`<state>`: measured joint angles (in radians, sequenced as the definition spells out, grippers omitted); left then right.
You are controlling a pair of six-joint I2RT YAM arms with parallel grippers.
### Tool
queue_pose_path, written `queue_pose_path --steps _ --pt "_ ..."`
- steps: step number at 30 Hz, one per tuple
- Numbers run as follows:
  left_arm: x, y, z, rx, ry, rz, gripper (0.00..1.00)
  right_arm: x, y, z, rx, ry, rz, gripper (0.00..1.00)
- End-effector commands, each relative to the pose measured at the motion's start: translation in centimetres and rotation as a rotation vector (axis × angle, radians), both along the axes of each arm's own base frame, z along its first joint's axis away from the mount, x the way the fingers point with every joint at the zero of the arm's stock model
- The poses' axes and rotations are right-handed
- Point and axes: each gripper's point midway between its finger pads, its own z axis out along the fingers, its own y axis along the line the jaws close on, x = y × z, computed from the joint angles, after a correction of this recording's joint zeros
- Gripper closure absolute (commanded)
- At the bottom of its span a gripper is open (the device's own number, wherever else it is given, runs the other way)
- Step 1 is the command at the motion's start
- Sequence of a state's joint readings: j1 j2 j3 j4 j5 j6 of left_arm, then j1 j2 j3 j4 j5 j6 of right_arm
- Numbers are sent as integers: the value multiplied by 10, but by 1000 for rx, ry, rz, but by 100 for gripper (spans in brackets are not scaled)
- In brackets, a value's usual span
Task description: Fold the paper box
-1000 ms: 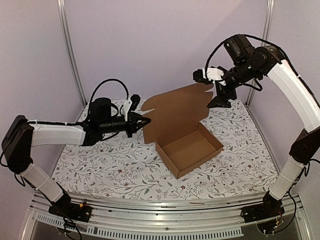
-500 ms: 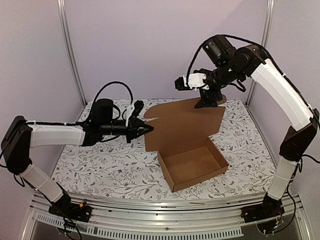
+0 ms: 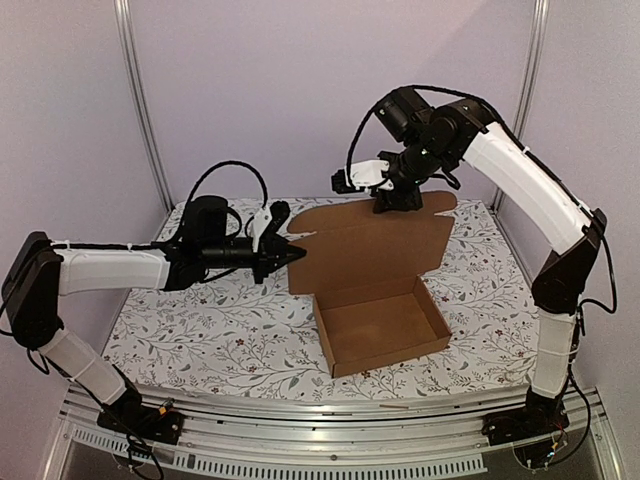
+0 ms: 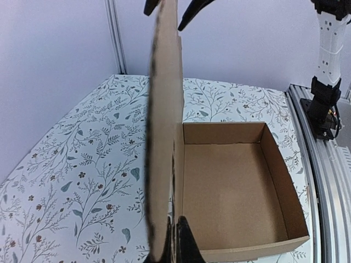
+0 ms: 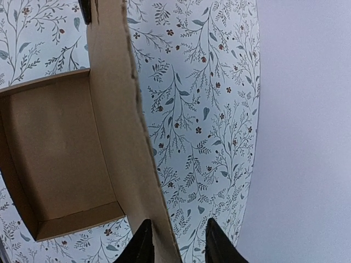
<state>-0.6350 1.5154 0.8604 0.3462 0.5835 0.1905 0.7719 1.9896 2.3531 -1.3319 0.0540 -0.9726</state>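
The paper box [image 3: 385,325] is a brown cardboard tray on the floral cloth. Its lid [image 3: 370,250] stands upright along the tray's far wall. At the lid's left end, my left gripper [image 3: 292,256] is shut on the cardboard. The left wrist view shows the lid [image 4: 164,126] edge-on, pinched by that gripper [image 4: 176,219], with the tray [image 4: 236,192] open to the right. My right gripper [image 3: 396,203] straddles the lid's top edge. In the right wrist view its jaws [image 5: 178,221] stand apart, the lid [image 5: 118,109] against the left finger and a gap to the right one.
The floral cloth [image 3: 200,330] covers the table. Metal posts [image 3: 140,110] and pale walls close in the back and sides. An aluminium rail [image 3: 330,420] runs along the near edge with both arm bases.
My right arm swung left along the lid's top edge and its jaws narrowed around it. The lid rose more upright and the tray squared up slightly. My left gripper stayed clamped.
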Motion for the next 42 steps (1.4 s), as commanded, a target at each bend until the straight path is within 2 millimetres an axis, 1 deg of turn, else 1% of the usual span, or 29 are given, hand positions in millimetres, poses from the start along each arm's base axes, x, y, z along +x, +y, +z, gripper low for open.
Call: queue_pose_path --steps 1,3,7,12,14,17,20,22,24,27,29,32,33,38,42 --pt "12 7 0 43 -61 84 98 -43 -44 -25 -200 185 -17 76" --pt "17 8 3 24 -88 110 98 -44 -45 -26 -199 194 -24 83" --pt "26 11 2 -23 -99 181 99 -45 -44 -26 -175 215 -64 94" --pt "32 12 0 -86 -121 252 99 -49 -41 -25 -136 256 -118 99" --pt "36 13 1 -99 -126 278 98 -45 -42 -28 -146 250 -140 100" --pt "50 17 3 -122 -124 365 97 -38 -43 -31 -157 238 -179 100" --pt "66 22 8 -158 -91 497 96 -35 -40 -27 -131 232 -215 100" --pt "71 22 14 -214 -68 571 95 -34 -35 -27 -109 252 -235 100" --pt "71 17 21 -278 -63 621 95 -33 -32 -28 -96 267 -254 100" --pt "69 3 30 -344 -53 648 95 -29 -29 -32 -88 270 -283 100" --pt "72 -4 36 -369 -40 691 95 -26 -30 -32 -94 260 -294 100" --pt "81 -14 39 -405 32 744 94 -24 -31 -33 -97 248 -301 100" --pt "83 -19 45 -432 52 746 93 -23 -31 -33 -98 246 -302 100" --pt "92 -35 48 -487 149 792 91 -21 -30 -35 -102 242 -303 100" --pt "97 -38 40 -532 250 845 90 -19 -29 -35 -103 234 -301 100"
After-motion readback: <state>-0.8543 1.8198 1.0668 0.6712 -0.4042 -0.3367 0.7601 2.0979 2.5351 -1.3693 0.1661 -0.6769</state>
